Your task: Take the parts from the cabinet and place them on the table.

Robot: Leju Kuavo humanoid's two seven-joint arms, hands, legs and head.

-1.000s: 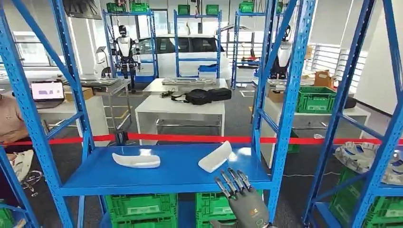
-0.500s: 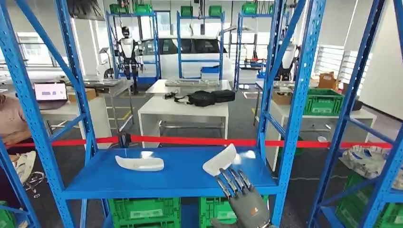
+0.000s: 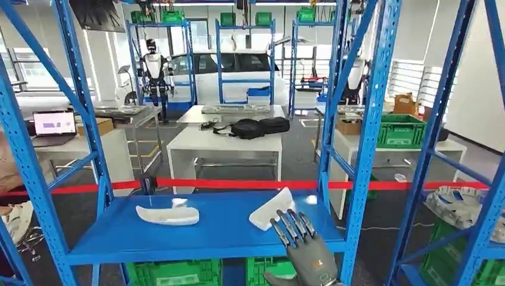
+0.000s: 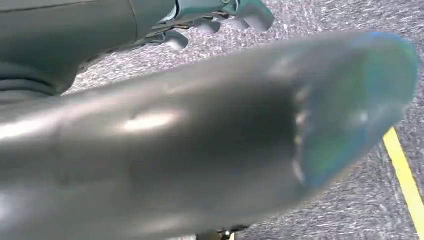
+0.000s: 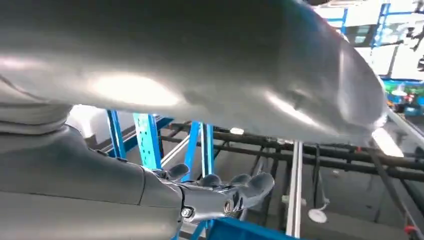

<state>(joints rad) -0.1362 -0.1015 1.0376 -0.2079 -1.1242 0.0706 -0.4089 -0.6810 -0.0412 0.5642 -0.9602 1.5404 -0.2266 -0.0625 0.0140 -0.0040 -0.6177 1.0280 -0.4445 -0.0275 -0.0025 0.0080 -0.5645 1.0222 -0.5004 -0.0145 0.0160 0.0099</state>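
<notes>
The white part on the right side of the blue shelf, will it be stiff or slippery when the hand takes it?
The right part looks like moulded plastic with a smooth, glossy skin, so probably stiff, light, and somewhat slippery. It leans with one end raised off the shelf, so a push may rock or slide it. The right hand, fingers apart, is just short of it.

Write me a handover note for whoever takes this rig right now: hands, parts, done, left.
Right hand: raised in front of the blue metal shelf, fingers apart, holding nothing, fingertips close to the tilted white moulded part; contact not clear.
Left hand: hanging over grey floor, fingers curled, nothing seen in it.
Parts: tilted one on the shelf's right side, flat white curved part on its left.
Done: nothing taken yet.
Left: take both, place them on the table.
</notes>
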